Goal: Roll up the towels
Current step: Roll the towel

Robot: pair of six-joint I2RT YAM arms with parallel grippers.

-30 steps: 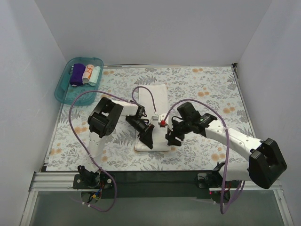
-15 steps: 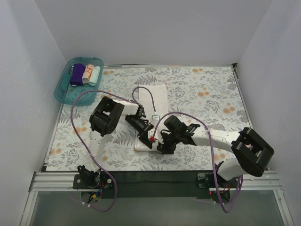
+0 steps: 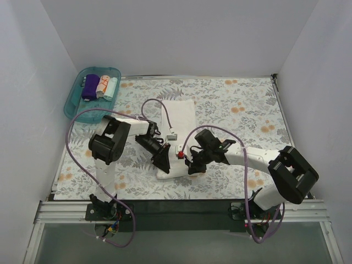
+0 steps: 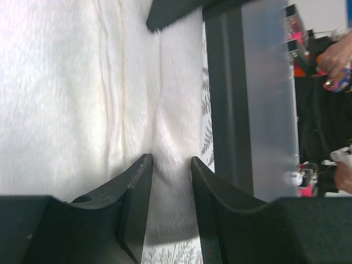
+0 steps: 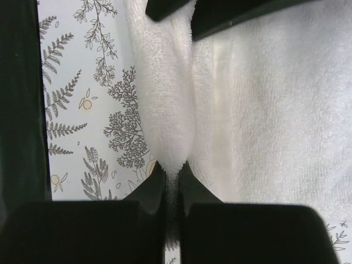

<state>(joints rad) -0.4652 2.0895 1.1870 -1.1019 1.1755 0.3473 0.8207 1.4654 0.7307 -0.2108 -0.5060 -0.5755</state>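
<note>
A white towel (image 3: 180,113) lies lengthwise on the floral sheet, its near end bunched up between my two grippers. My left gripper (image 3: 164,164) is at the near left corner; in the left wrist view its jaws (image 4: 171,159) stand apart, with the towel (image 4: 55,99) cloth lying loose between them. Coming in from the right, my right gripper (image 3: 191,166) is shut (image 5: 171,165) on a raised fold at the towel's (image 5: 264,110) near edge. Three small rolled towels lie in the tray: dark purple (image 3: 89,87), white-orange (image 3: 102,86), pale teal (image 3: 111,88).
The teal plastic tray (image 3: 71,107) sits at the far left corner. The floral sheet (image 3: 236,110) covers the table. White walls close in the left, back and right sides. Purple cables loop over both arms.
My right gripper swung left to the towel's near edge and shut on a fold of it. My left gripper's jaws have parted, and the left arm has shifted a little left.
</note>
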